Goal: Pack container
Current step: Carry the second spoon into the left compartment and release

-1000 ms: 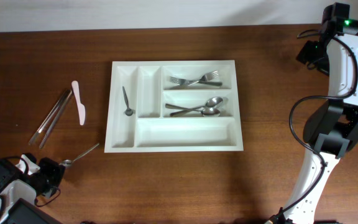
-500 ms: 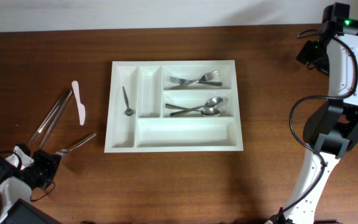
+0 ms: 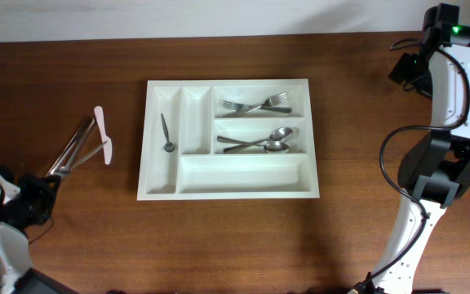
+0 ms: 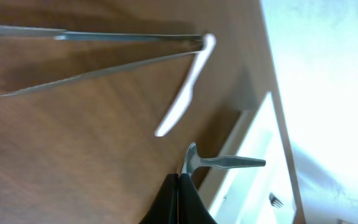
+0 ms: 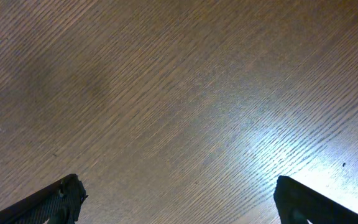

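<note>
The white container (image 3: pixel 227 192) lies mid-table with five compartments. It holds a small spoon (image 3: pixel 166 135) in the left narrow one, forks (image 3: pixel 255 104) in the top long one and spoons (image 3: pixel 259 143) in the middle one. My left gripper (image 3: pixel 49 183) is at the left of the table. It is shut on a small metal spoon (image 3: pixel 84 157) and holds it off the wood. In the left wrist view the shut jaws (image 4: pixel 179 182) pinch that spoon (image 4: pixel 224 163) in front of the container (image 4: pixel 253 140). My right gripper (image 5: pixel 179 199) is open and empty over bare wood.
Metal tongs (image 3: pixel 73 145) and a white plastic knife (image 3: pixel 103 135) lie left of the container; both also show in the left wrist view, the tongs (image 4: pixel 104 37) and the knife (image 4: pixel 185 93). The right arm (image 3: pixel 443 90) stands at the far right edge.
My left gripper has moved left and toward the far side, carrying the small spoon; its free end now lies near the white knife. The right arm has not moved.
</note>
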{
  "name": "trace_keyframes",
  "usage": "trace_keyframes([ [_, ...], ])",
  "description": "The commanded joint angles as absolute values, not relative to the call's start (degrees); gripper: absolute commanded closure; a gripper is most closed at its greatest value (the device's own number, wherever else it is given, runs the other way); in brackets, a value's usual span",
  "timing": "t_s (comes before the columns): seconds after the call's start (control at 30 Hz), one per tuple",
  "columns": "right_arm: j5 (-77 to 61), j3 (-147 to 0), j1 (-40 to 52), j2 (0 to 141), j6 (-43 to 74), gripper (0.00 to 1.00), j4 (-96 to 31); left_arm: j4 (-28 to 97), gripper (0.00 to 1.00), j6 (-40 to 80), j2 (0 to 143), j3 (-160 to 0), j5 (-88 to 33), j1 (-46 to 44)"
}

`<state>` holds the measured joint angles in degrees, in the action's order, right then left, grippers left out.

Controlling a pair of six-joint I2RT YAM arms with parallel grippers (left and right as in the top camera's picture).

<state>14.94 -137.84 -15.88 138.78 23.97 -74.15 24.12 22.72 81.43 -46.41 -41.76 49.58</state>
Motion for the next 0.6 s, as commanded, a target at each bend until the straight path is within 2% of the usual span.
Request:
trace_keyframes([
  [0.0,15.0,-138.9,-15.8,135.7,24.0,0.01,-74.1,23.4,0.98,29.3,76.9,-49.9,-37.9,43.2],
  [0.1,15.0,-138.9,-15.8,135.7,24.0,0.01,-74.1,23.4,0.98,33.2,75.1,-51.8,-30.2,36.4],
  [0.2,15.0,-138.9,-15.8,135.7,24.0,0.01,-74.1,23.4,0.98,37.2,74.8,-54.9,-18.3,26.8],
  [0.47,15.0,-138.9,-15.8,135.7,24.0,0.01,-74.1,25.6,0.98,44.2,75.6,-56.5,10.2,9.3],
  [0.57,15.0,-138.9,-15.8,135.7,24.0,0.01,-74.1,25.6,0.98,45.7,76.9,-56.5,15.8,5.0],
])
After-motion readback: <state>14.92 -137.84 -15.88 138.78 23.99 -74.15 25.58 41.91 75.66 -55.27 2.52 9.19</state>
